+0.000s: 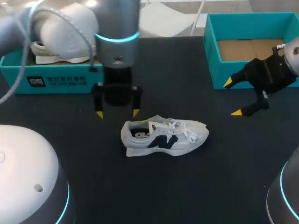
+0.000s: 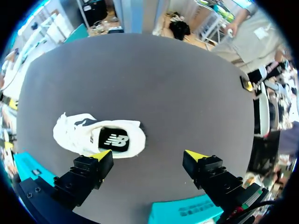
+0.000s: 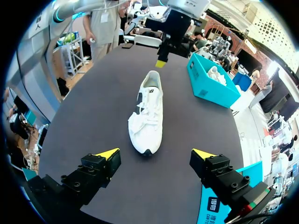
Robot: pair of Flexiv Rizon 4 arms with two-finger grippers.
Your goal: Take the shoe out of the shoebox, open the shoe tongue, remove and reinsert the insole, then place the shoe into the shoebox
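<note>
A white shoe [image 1: 164,135] with a dark side logo lies on its sole in the middle of the black table, toe toward my right. Its black insole [image 2: 114,140] shows through the opening. My left gripper [image 1: 117,113] hangs open just behind the shoe's heel, touching nothing; in the left wrist view the shoe [image 2: 93,135] lies ahead of one finger of this gripper [image 2: 148,155]. My right gripper [image 1: 232,97] stands open and empty at the right, beside the empty teal shoebox [image 1: 212,60]. In the right wrist view the shoe [image 3: 148,112] lies ahead of that gripper [image 3: 156,154], toe toward it.
A second teal box [image 1: 46,79] at the back left holds another white shoe [image 1: 56,53]. The empty shoebox shows a brown cardboard floor [image 1: 252,49]. My left arm [image 3: 175,28] stands past the shoe's heel in the right wrist view.
</note>
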